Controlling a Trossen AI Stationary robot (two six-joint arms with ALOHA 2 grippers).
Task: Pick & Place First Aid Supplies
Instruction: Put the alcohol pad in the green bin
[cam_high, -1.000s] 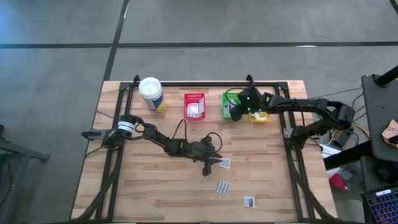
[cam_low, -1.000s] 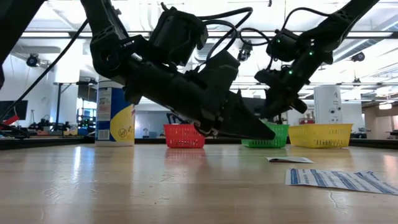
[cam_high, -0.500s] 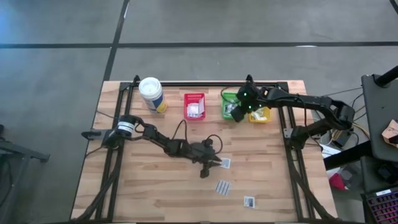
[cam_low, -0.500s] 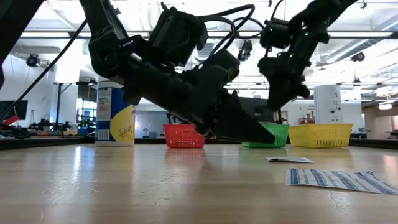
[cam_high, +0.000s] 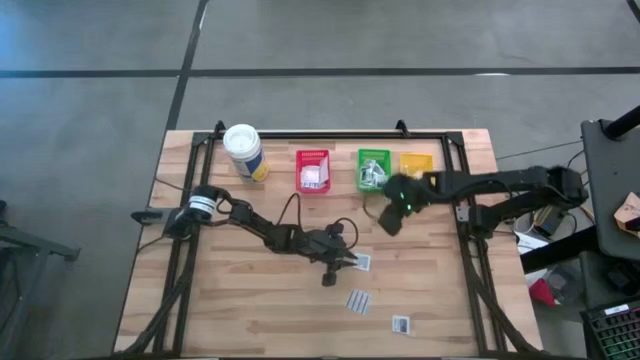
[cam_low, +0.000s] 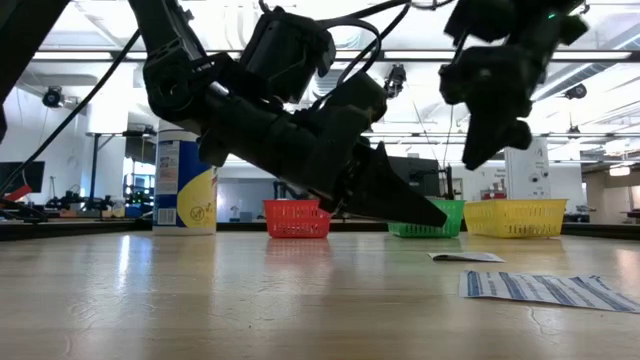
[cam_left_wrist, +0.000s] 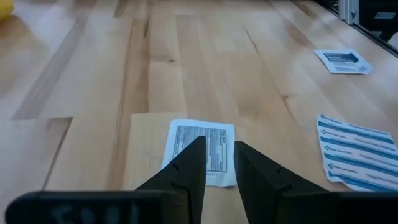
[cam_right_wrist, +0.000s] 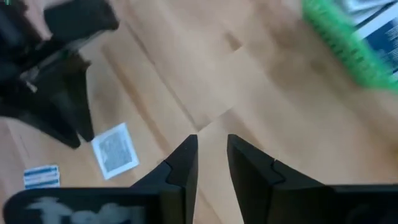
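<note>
Left gripper (cam_left_wrist: 216, 163) poised over a printed packet (cam_high: 363, 262) at mid-frame of the high view.
Its fingers stand slightly spread, empty, the packet just ahead between their tips; right gripper (cam_high: 392, 218), narrowly parted, empty, hangs farther off, below the green bin (cam_high: 373, 157); left arm nearer.

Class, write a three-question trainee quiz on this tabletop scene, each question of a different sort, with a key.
1. True or false: the red bin stands between the white canister and the green bin.
2. How many packets lie loose on the table?
3. Which gripper is right at the printed packet? A left gripper; B right gripper

Key: 1 true. 2 three: the printed packet, the striped packet and the small packet. 3 A.
</note>
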